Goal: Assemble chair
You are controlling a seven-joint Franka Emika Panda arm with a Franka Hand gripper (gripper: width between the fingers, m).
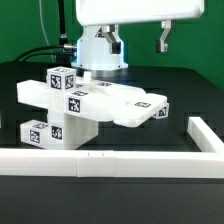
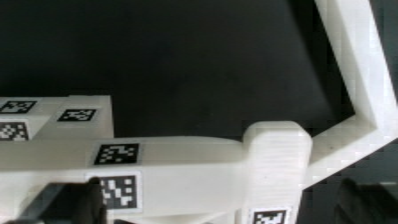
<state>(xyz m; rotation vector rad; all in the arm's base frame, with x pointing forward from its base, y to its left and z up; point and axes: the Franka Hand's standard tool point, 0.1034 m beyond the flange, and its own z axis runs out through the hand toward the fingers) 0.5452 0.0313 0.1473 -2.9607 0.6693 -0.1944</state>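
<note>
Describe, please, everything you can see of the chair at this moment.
The chair is a partly joined cluster of matte white, chunky plastic-looking pieces carrying small black-and-white square tags. A flat slab with rounded corners juts toward the exterior view's right; blocky pieces stack beneath it and at the exterior view's left. It sits on the dark table, just behind the low white border rail. The open gripper hangs above it, holding nothing.

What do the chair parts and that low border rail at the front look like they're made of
The chair parts look like matte white plastic: chunky molded blocks with soft edges and no glare, carrying printed black-and-white tags. The border rail also looks like white plastic, plain and untagged; its finish is hard to judge. The table under them looks like dark, dull sheet material, type unclear.
</note>
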